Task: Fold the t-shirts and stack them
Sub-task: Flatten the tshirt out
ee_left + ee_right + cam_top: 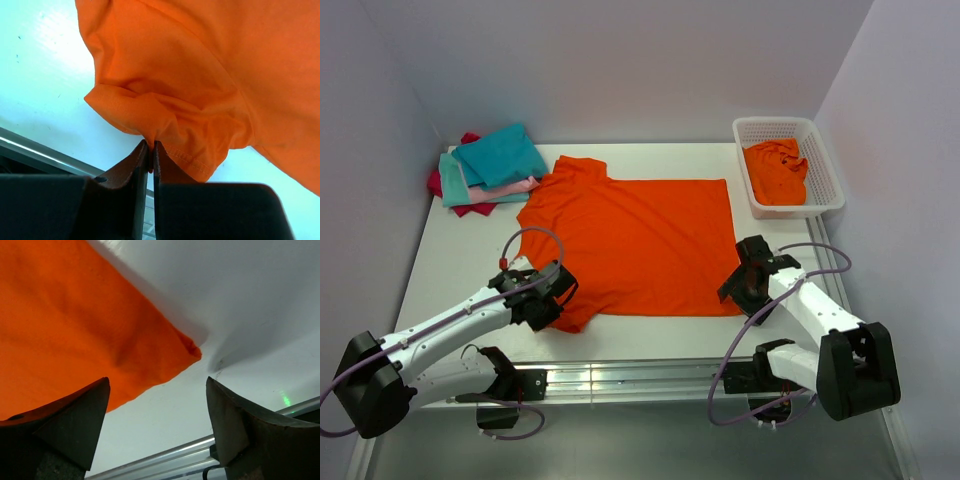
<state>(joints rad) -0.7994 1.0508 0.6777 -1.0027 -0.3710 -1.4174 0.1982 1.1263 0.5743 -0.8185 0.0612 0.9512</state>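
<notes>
Left hand (151, 146) clamps orange t-shirt (640, 240) sleeve, its hem visible; right hand (157, 385) gapes.

Right gripper (157, 386): two dark, wedge-shaped fingers (67, 427), jaws spread wide, nothing between them.

Bright orange soft fabric t-shirt (75, 325): lies flat ahead of the gripper, filling the ground in front of one finger. Its hemmed corner points into the gap just beyond the fingertips. The nearer finger overlaps the cloth edge in view; contact cannot be told.

White table top (235, 305): smooth and glossy, bare ahead of the other finger, with the cloth's shadow along its edge.

Small green light speck (285, 400): on the table, just beside the far finger.

Silver metal rail (160, 457): runs beneath the gripper, behind the fingertips.
</notes>
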